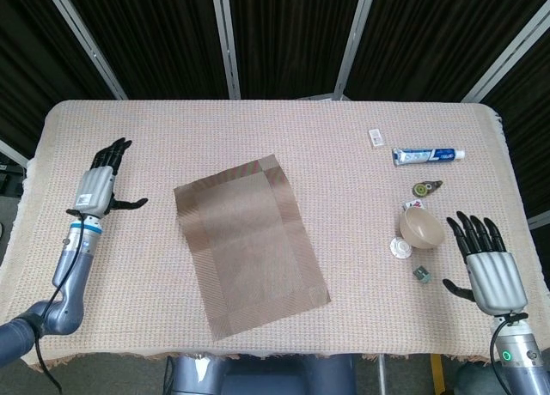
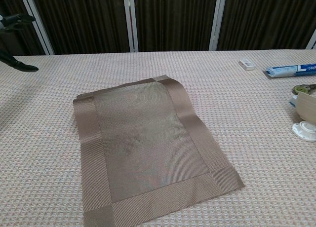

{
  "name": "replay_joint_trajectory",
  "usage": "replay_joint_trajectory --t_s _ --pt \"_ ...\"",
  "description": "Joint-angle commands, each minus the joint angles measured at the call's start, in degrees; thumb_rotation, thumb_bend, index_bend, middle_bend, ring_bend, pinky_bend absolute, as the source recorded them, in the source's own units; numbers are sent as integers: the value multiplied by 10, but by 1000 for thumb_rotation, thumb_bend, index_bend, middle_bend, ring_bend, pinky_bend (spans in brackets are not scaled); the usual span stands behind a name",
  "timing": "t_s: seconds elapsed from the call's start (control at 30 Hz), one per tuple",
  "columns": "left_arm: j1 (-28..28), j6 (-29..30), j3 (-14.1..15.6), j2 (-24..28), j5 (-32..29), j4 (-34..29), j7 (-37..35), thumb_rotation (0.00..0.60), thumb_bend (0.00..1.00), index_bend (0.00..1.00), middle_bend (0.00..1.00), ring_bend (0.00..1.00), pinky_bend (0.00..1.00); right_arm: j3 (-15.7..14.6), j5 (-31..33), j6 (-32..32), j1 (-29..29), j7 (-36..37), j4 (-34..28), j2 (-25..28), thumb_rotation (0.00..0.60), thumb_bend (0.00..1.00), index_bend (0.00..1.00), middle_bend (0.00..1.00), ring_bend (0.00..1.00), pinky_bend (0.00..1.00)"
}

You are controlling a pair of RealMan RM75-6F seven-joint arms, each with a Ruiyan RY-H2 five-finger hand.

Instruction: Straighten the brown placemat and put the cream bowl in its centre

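The brown placemat (image 1: 249, 240) (image 2: 148, 148) lies flat and unfolded on the table, turned a little askew, with its far right corner slightly lifted. My left hand (image 1: 99, 182) is open, fingers spread, well left of the mat and holding nothing; only its dark fingertips (image 2: 19, 66) show at the chest view's left edge. The cream bowl (image 1: 421, 227) (image 2: 307, 107) stands upright on the right side of the table. My right hand (image 1: 488, 259) hovers open just right of the bowl, apart from it.
Beside the bowl lie a white cap (image 1: 400, 248) (image 2: 303, 130), a small grey cube (image 1: 421, 274) and a green-brown round item (image 1: 423, 188). Farther back are a toothpaste tube (image 1: 427, 155) (image 2: 289, 69) and a small white packet (image 1: 375, 137) (image 2: 247, 65). A woven cloth (image 1: 284, 137) covers the table.
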Motion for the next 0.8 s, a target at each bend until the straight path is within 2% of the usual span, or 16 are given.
replay_joint_trajectory --t_s 0.03,0.2,0.33,0.53,0.8 --pt "52 76 28 65 12 -108 115 600 0 0 0 0 0 -18 -45 -22 19 7 3 -4 600 0 2 0 0 0" --pt "97 148 56 114 18 -243 219 600 0 0 0 0 0 -43 -104 -85 64 15 13 -14 600 0 27 0 0 0" --pt "123 186 76 137 25 -315 267 600 0 0 0 0 0 -58 -132 -153 106 10 9 -27 600 0 47 0 0 0" --pt "156 230 101 146 60 -351 271 600 0 0 0 0 0 -64 -159 -225 158 -10 20 -62 600 9 118 0 0 0" --pt "171 232 108 157 64 -341 245 600 0 0 0 0 0 -63 -176 -261 196 -26 72 -127 600 155 206 20 0 0"
